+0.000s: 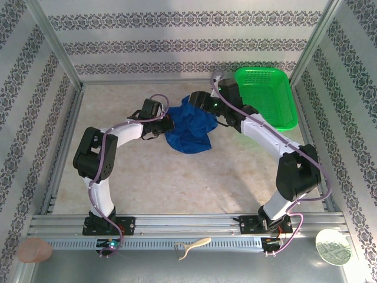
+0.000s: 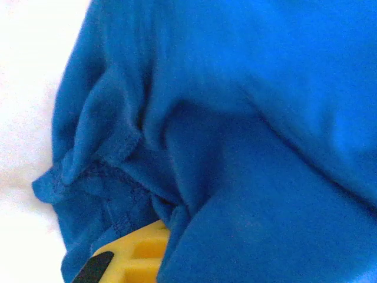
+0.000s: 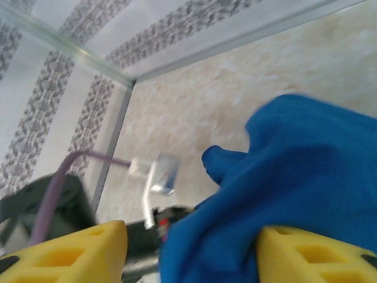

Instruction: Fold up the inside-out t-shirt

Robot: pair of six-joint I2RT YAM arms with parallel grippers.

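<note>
T-shirt [image 1: 188,127] bunched between left hand [image 1: 167,125], pinching it, and spread right hand [image 1: 203,101].

The beige, mottled table [image 1: 177,177] carries a crumpled blue t-shirt [image 1: 189,131] toward its far middle, seemingly resting at least partly on it. A green mesh basket [image 1: 266,100] sits in the far right corner.

A green mesh basket [image 1: 287,97] stands at the far right corner of the beige tabletop [image 1: 177,177], patterned walls [image 1: 177,41] enclose it, and a pink disc [image 1: 34,250], a cream utensil [image 1: 193,246] and a green-white round plate [image 1: 333,247] lie along the near metal ledge [image 1: 147,266].
</note>
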